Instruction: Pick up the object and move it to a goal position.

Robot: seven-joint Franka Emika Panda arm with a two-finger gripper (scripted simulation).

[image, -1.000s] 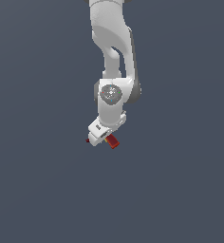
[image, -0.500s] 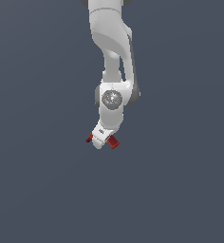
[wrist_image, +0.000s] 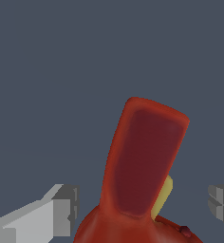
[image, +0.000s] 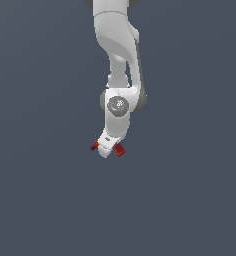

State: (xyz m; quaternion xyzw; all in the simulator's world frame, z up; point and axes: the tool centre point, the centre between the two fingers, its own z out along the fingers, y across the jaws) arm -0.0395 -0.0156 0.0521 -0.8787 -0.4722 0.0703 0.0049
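There is nothing around here but a flat slate-grey backdrop; no table edge, shelf or marker breaks it up, and I can't make out where any surface begins. Against it hangs the white, glossy jointed robot arm (image: pixel 117 60), reaching down from the top of the exterior view with its wrist bent slightly toward that view's left.

At its lower end sits the gripper (image: pixel 108 148), and the small red drill-shaped object (image: pixel 119 149) is right there with it: a red piece pokes out on the exterior view's right of the fingers and a darker red bit shows on the left, so the body lies across between them. The wrist view puts it close up, its angled red handle (wrist_image: pixel 144 161) with a darker maroon face standing up between the two pale grey fingers (wrist_image: pixel 52 213), with a yellowish patch tucked at its side.

As for the jaws, the fingers sit out to either side of the drill in the wrist view, and I can't see any contact, so they look to be merely straddling it, not clamped on it.

My guess is the pick-up is not done yet, since the object has stayed in place while the open hand came down around it. What remains is closing the fingers on it and carrying it to the goal, and no goal marker shows in either view.
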